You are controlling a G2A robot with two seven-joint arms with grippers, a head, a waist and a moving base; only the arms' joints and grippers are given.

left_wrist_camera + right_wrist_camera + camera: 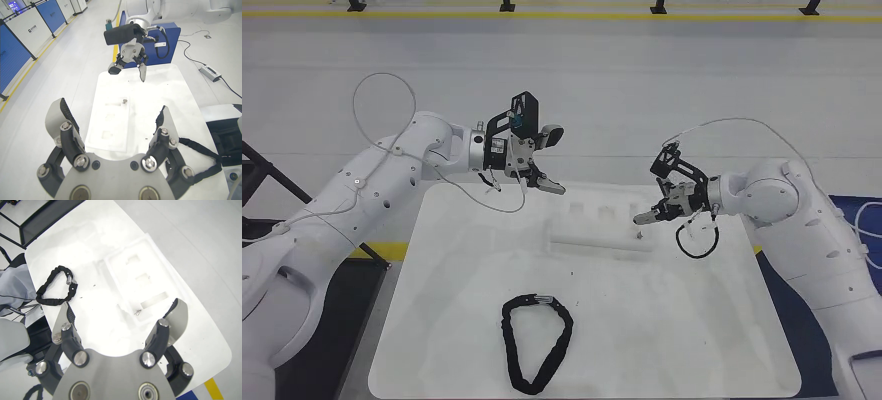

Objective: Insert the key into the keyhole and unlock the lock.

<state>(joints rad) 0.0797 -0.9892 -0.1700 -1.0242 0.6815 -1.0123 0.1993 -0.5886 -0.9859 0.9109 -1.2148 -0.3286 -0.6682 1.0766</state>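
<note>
A small metal key (640,236) (124,101) (137,312) lies in an end recess of a white foam tray (587,240) (113,132) (121,275) at the middle of the table's back edge. The black fabric-covered chain lock (535,340) (54,289) (204,151), with its silver cylinder (69,280), lies near the table's front edge. My right gripper (647,215) (121,305) (128,75) hovers open well above the key's end of the tray, holding nothing. My left gripper (545,183) (113,115) is open and empty above the tray's opposite end, at the table's back left.
The white table (442,300) has rounded corners. A black frame (262,170) stands on the floor off its left side. In the left wrist view, a blue cabinet (170,47) and a power brick (210,73) with cables sit beyond the far end.
</note>
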